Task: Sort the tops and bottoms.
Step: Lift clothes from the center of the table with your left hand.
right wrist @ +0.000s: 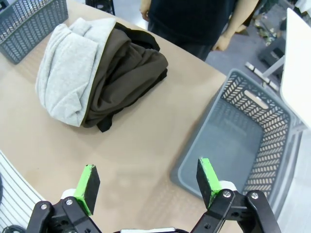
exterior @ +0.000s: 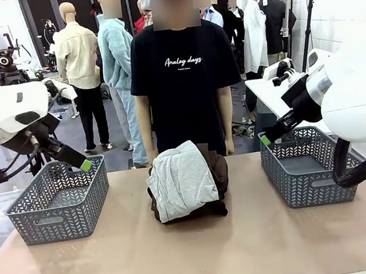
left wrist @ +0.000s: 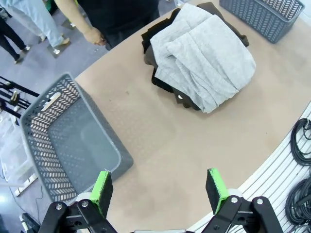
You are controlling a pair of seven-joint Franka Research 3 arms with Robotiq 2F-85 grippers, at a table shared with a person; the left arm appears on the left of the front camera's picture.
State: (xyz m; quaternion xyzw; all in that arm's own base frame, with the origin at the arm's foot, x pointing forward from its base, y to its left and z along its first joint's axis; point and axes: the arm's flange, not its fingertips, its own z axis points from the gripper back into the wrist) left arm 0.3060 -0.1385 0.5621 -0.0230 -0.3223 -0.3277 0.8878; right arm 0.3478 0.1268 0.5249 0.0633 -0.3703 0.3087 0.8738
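Front on, we've got the tops and bottoms (exterior: pixel 187 184) heaped in the middle of the table (exterior: pixel 183 256), light grey garment (exterior: pixel 180 180) on top, dark brown garment (exterior: pixel 220 171) beneath, well apart from the left basket (exterior: pixel 58 203) and right basket (exterior: pixel 306 169). The left gripper (exterior: pixel 85 165) hangs by the left basket's far rim, the right gripper (exterior: pixel 265 139) by the right basket's. Left wrist now: green pads (left wrist: pixel 102 190) spread wide, nothing between them, basket just beside, heap beyond. Right wrist: jaws wide and empty too, black fabric (right wrist: pixel 140 36) peeking out behind the brown, a person's hand (right wrist: pixel 222 43) past the table edge.
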